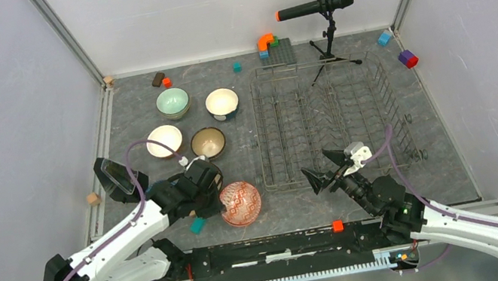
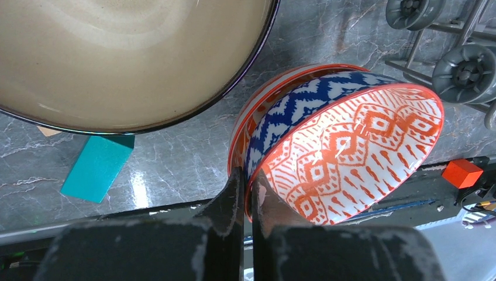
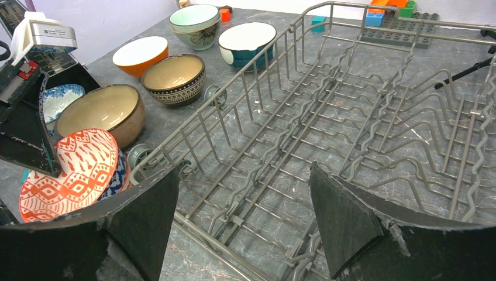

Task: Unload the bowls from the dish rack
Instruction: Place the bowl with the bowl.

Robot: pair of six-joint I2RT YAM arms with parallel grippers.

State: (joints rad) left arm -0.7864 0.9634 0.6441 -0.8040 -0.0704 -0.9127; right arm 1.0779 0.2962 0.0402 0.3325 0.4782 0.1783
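Top external shows me the dish rack (image 1: 327, 123) empty and the other bowls (image 1: 172, 101) on the tabletop (image 1: 134, 114) left of it; my left fingers (image 2: 233, 202) pinch the tilted patterned bowl (image 1: 240, 203) by its rim, my right fingers (image 3: 146, 222) gape open, so only its set-down seems left.

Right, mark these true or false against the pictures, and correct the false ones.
1. The dish rack holds no bowls. True.
2. The right fingers are shut on a rack wire. False: they stand open, holding nothing.
3. The left fingers pinch the patterned bowl by its rim. True.
4. The pale green bowl sits inside the rack. False: it stands on the table, left of the rack.
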